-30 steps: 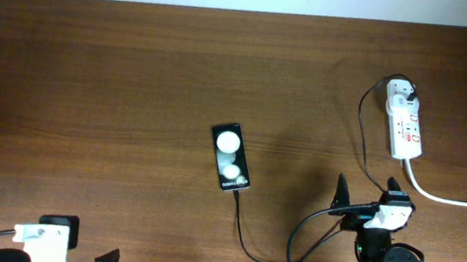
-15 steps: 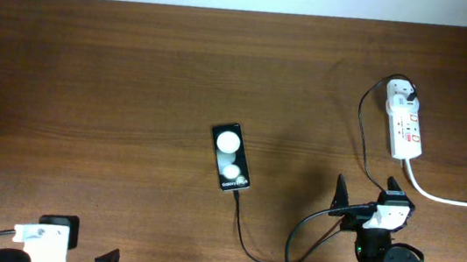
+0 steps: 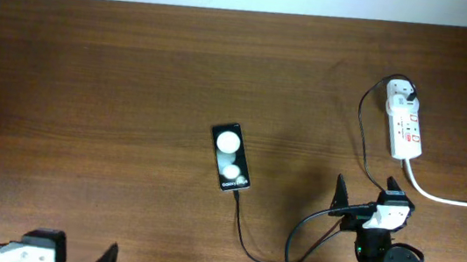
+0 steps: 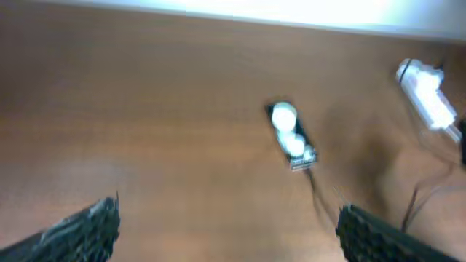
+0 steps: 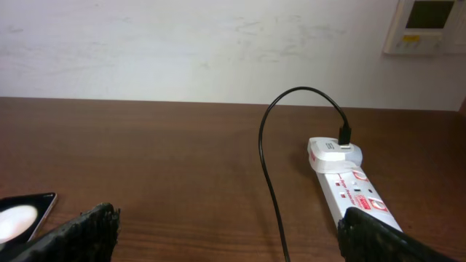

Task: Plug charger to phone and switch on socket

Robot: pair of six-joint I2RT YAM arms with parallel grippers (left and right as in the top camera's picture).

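Note:
The phone (image 3: 230,158) lies flat mid-table, with two white spots on its glossy face. The charger cable (image 3: 249,246) runs from the phone's near end, loops past my right arm and rises to the white adapter (image 3: 402,91), which is plugged into the far end of the socket (image 3: 405,124). My right gripper (image 3: 366,187) is open and empty, near the front edge, short of the socket. In the right wrist view, the socket (image 5: 351,188), cable (image 5: 271,182) and phone corner (image 5: 22,217) lie ahead of the gripper (image 5: 229,234). My left gripper (image 4: 229,233) is open and empty, far back from the phone (image 4: 291,140).
The socket's thick white cord (image 3: 450,201) runs off the right edge. My left arm (image 3: 30,249) sits at the front-left edge. A wall (image 5: 218,44) rises behind the table, with a white panel (image 5: 428,25) on it.
My left arm has drawn back toward the front edge and shifted slightly left. The right arm, phone, cable and socket have not moved.

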